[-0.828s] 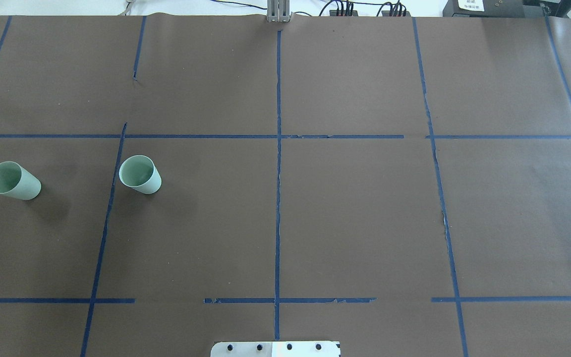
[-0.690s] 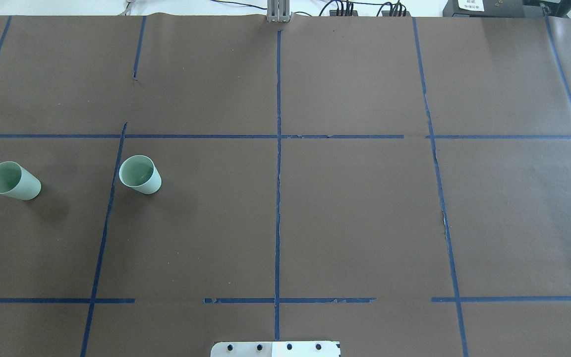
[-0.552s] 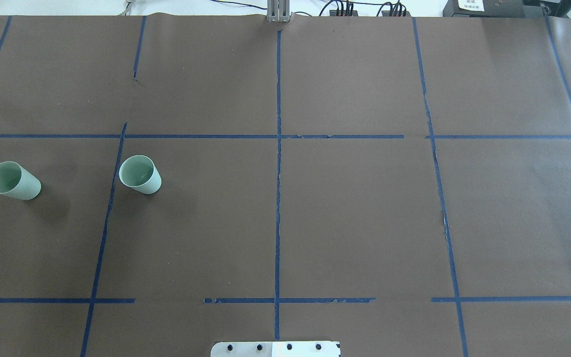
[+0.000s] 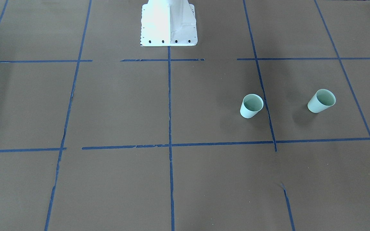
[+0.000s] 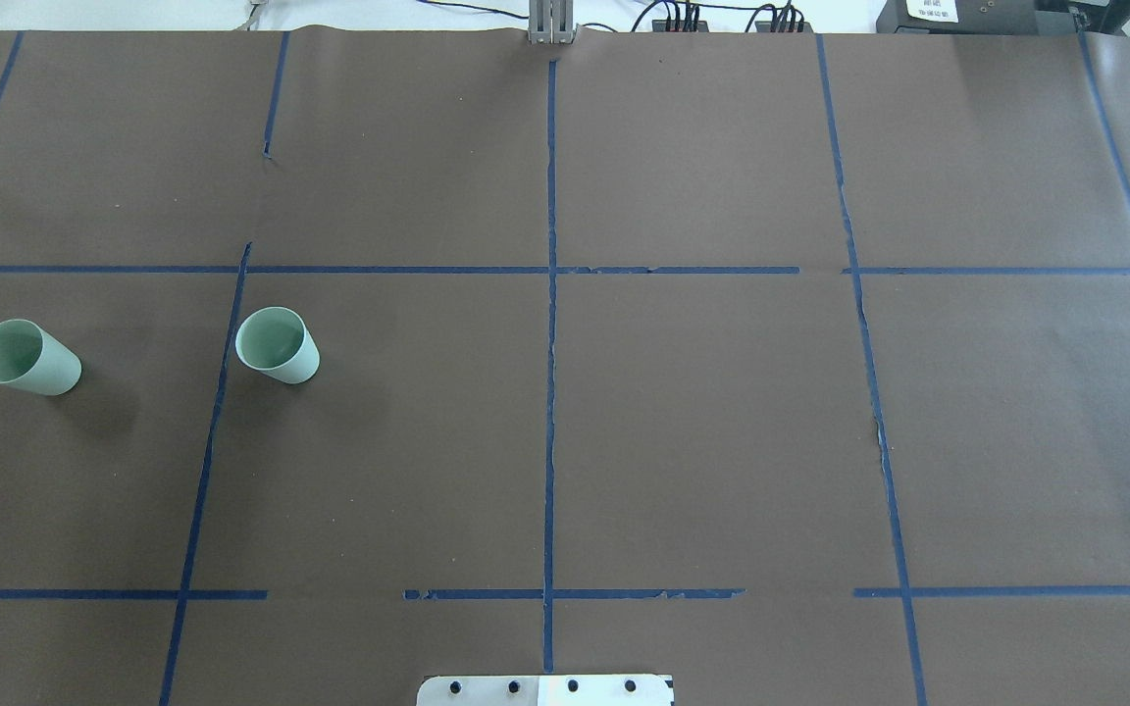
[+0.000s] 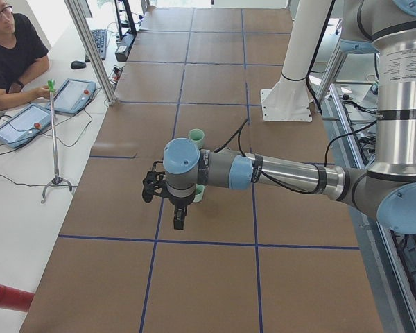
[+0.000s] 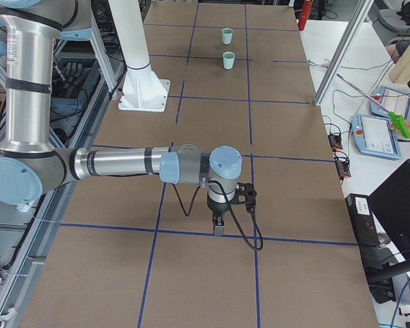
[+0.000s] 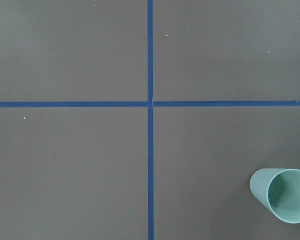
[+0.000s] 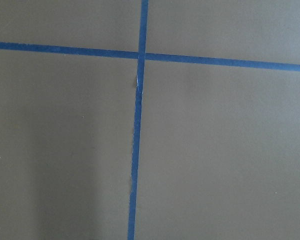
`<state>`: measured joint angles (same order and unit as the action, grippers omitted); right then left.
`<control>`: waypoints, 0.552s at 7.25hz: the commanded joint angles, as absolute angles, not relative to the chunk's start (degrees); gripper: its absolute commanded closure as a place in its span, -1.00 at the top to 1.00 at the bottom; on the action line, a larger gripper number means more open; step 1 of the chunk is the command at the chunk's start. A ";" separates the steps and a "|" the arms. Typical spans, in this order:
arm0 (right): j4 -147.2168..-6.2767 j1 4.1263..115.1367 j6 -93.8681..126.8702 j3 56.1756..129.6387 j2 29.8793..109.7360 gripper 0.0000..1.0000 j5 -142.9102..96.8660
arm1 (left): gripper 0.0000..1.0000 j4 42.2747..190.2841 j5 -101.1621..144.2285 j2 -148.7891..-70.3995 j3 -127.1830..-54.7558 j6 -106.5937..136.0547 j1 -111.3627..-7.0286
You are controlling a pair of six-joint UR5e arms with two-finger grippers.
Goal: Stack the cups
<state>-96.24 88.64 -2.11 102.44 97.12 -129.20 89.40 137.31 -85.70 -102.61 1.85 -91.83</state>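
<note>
Two pale mint-green cups stand upright and apart on the brown table, on my left side. In the overhead view one cup is at the far left and the other cup is a little further in. They also show in the front view. One cup sits at the lower right of the left wrist view. My left gripper hangs above the table near the cups. My right gripper hangs over bare table far from them. I cannot tell whether either is open or shut.
Blue tape lines grid the brown table. The white robot base plate sits at the table's near middle edge. An operator sits with tablets beside the table, near a metal post and a thin stand.
</note>
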 commanded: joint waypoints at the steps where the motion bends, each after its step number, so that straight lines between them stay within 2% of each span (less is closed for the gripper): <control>1: -96.24 88.68 -2.11 102.39 97.12 1.00 -129.29 | 1.00 98.38 137.55 -85.61 -98.99 2.19 -91.06; 3: -96.24 88.68 -2.11 102.48 97.12 1.00 -129.20 | 1.00 99.40 137.29 -85.52 -98.61 2.37 -87.30; 4: -96.24 88.68 -2.11 102.39 97.12 1.00 -129.20 | 1.00 100.10 137.37 -85.69 -99.48 9.77 -84.23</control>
<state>-96.24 88.68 -2.11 102.45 97.12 -129.21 99.06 137.38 -85.59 -99.02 4.10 -87.67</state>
